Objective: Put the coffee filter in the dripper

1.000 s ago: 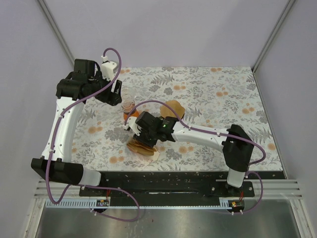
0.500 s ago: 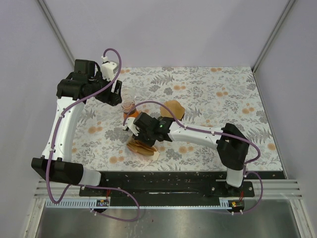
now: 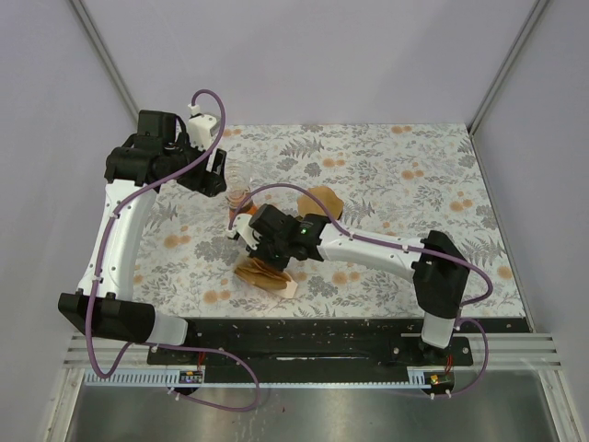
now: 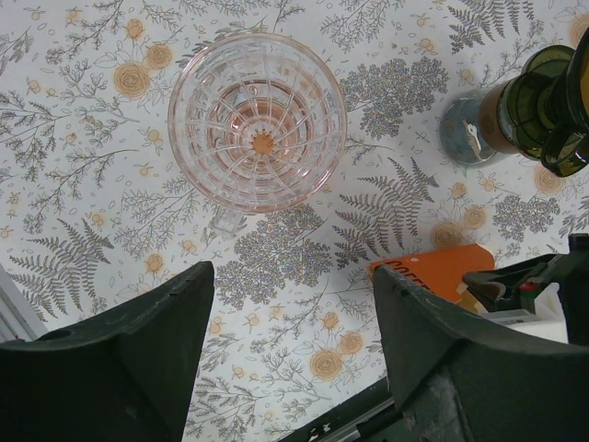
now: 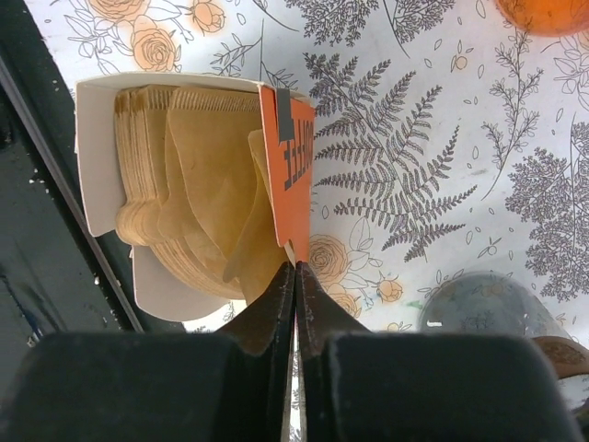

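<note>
Two arms are out over your flowered table (image 3: 414,184) in the overhead view. Your left claw (image 3: 219,177) hangs at the far left, just beside a clear glass (image 3: 239,195). Your right arm reaches leftward across the middle, and your right claw (image 3: 241,230) sits over the far end of an open box (image 3: 262,274) of brown paper filters near the table's front edge. The dripper (image 3: 322,201) shows as a brownish shape to the right of the glass, apart from both claws and just behind the right arm.

From your left wrist, the fingers (image 4: 138,350) stand wide apart with nothing between them, above bare tablecloth. The glass lies ahead, ribbed, with an orange spot at its centre. The dripper is at the upper right edge, green cup next to grey base. The box's orange flap (image 4: 428,267) is at the lower right.

From your right wrist, the fingers (image 5: 253,322) are pressed flat together. Their tips meet on the raised edge of the top filter (image 5: 235,203), which curls up off the stack beside the orange flap. The stack lies in the white box. The dripper's grey base is at the lower right, apart from the box.
</note>
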`<state>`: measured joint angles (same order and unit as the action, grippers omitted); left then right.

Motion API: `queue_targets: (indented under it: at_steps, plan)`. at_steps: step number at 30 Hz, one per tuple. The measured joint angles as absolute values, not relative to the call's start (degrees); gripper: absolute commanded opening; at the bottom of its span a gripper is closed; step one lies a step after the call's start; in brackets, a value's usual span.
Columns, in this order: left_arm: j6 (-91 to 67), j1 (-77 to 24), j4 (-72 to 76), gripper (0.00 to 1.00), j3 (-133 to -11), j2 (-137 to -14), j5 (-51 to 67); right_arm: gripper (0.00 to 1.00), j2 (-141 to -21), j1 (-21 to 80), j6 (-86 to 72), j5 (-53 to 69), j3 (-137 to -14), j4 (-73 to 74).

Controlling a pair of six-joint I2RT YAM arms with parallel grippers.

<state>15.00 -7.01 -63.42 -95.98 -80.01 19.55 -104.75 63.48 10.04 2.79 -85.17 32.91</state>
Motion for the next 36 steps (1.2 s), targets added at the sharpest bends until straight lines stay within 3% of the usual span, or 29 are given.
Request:
queue_targets:
  at_steps: [17,29,36]
  plan:
    - [15.03,-6.98,-63.37,0.74,-95.98,-80.03,19.73,0.01,-105.82,63.51,9.02,6.66,-85.97,29.39]
    - [15.05,-6.98,-63.37,0.74,-95.96,-80.09,19.73,0.25,-108.55,63.51,8.71,6.7,-86.0,28.45]
    - [15.07,-6.98,-63.4,0.74,-95.96,-80.6,19.75,0.26,-108.55,63.51,8.58,6.74,-86.0,28.32]
